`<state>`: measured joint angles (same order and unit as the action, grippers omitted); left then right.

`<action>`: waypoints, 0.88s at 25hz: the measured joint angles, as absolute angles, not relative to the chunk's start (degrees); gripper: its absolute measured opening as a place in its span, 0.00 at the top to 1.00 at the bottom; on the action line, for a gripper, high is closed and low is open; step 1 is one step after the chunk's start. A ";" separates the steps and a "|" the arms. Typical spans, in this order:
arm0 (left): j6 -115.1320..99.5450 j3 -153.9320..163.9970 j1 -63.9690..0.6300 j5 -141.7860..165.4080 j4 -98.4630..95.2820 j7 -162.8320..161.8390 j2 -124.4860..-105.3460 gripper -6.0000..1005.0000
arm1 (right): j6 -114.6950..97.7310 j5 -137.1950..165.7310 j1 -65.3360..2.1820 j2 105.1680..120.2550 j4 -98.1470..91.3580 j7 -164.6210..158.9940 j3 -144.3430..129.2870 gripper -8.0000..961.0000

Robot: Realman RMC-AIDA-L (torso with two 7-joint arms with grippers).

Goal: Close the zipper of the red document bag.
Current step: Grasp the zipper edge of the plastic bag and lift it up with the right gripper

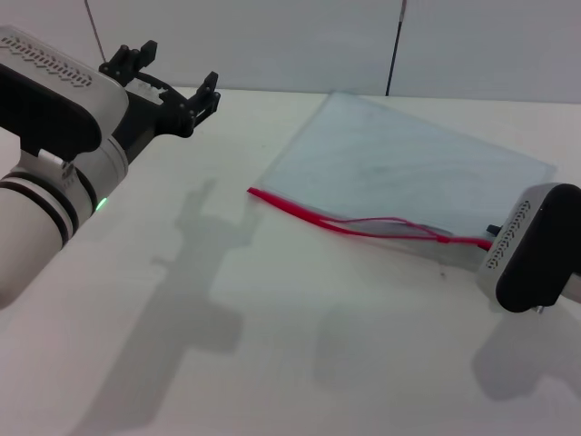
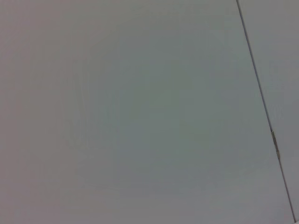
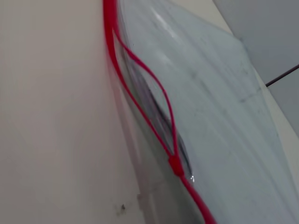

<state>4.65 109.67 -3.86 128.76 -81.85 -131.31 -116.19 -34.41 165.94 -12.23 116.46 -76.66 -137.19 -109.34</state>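
While the left pincer [image 1: 172,77] hung spread wide, holding nothing, above the white desk [image 1: 272,345], the right pincer's state could not be told. Nearby lay the flat translucent blue-grey document bag [image 1: 408,168], its red zipper [image 1: 363,225] partly gaping, slider [image 3: 176,165] near the right arm.

Bright even overhead light, soft arm shadows on the table [image 1: 272,363], blurred right wrist view.

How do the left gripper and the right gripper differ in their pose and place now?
The left gripper is raised over bare table, far from the translucent blue-grey document bag; the right gripper sits low at the end of the bag's red zipper. The left one's fingers show spread; the right one's are hidden.
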 joint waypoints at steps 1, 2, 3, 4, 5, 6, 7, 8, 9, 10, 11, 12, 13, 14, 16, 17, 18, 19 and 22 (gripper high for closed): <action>4.65 109.68 -3.86 128.76 -81.85 -131.31 -116.19 0.19 | -34.43 165.94 -12.38 116.48 -76.49 -137.33 -109.35 0.80; 4.66 109.71 -3.86 128.76 -81.94 -131.31 -116.19 0.19 | -34.44 165.94 -12.43 116.50 -76.42 -137.40 -109.36 0.81; 4.66 109.73 -3.86 128.76 -82.07 -131.31 -116.19 0.19 | -34.47 165.94 -12.50 116.52 -76.38 -137.44 -109.36 0.82; 4.66 109.75 -3.85 128.76 -82.19 -131.31 -116.19 0.19 | -34.49 165.94 -12.56 116.54 -76.36 -137.46 -109.35 0.83; 4.66 109.78 -3.84 128.76 -82.31 -131.30 -116.19 0.19 | -34.57 165.94 -12.63 116.55 -76.36 -137.54 -109.35 0.83; 4.66 109.89 -3.80 128.76 -82.40 -131.29 -116.19 0.19 | -34.70 165.94 -12.70 116.55 -76.39 -137.68 -109.34 0.84; 4.66 109.97 -3.80 128.76 -82.45 -131.27 -116.17 0.19 | -35.03 165.94 -12.83 116.53 -76.53 -137.95 -109.33 0.85; 4.66 110.07 -3.78 128.76 -82.50 -131.25 -116.11 0.19 | -35.36 165.94 -12.92 116.52 -76.68 -138.12 -109.33 0.85; 4.66 110.14 -3.78 128.76 -82.53 -131.25 -116.07 0.19 | -35.85 165.94 -13.04 116.50 -76.93 -138.38 -109.33 0.86; 4.60 110.17 -3.78 128.76 -82.66 -131.24 -116.04 0.19 | -36.22 165.93 -13.08 116.48 -77.25 -138.57 -109.33 0.86; 4.46 110.12 -3.77 128.76 -82.85 -131.24 -116.02 0.19 | -36.47 165.94 -13.10 116.47 -77.49 -138.72 -109.33 0.87; 4.26 110.04 -3.75 128.76 -83.04 -131.24 -116.00 0.19 | -36.76 165.94 -13.06 116.46 -78.34 -139.07 -109.33 0.87; 4.10 109.97 -3.73 128.76 -83.18 -131.23 -115.98 0.19 | -36.91 165.94 -12.88 116.46 -79.20 -139.41 -109.33 0.88; 3.93 109.89 -3.71 128.76 -83.37 -131.22 -115.93 0.19 | -37.06 165.94 -12.65 116.46 -80.09 -139.70 -109.33 0.88; 2.92 109.64 -3.70 128.76 -83.99 -131.18 -115.77 0.21 | -37.52 165.94 -12.07 116.44 -82.40 -140.07 -109.33 0.89; 1.76 109.29 -3.73 128.76 -84.51 -131.13 -115.65 0.21 | -37.93 165.93 -11.74 116.41 -83.83 -140.17 -109.33 0.90; 0.43 108.93 -3.80 128.76 -84.93 -131.07 -115.60 0.22 | -38.43 165.94 -11.55 116.40 -84.80 -140.17 -109.33 0.90; -1.48 108.27 -3.97 128.76 -85.44 -131.01 -115.56 0.23 | -38.78 165.94 -11.44 116.38 -85.58 -140.18 -109.31 0.90; -6.87 105.96 -4.60 128.76 -86.95 -130.86 -115.56 0.25 | -40.02 165.94 -11.12 116.36 -87.90 -140.18 -109.25 0.92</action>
<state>-6.87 105.96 -4.60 128.76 -86.95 -130.86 -115.56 -40.02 165.94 -11.12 116.36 -87.90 -140.19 -109.25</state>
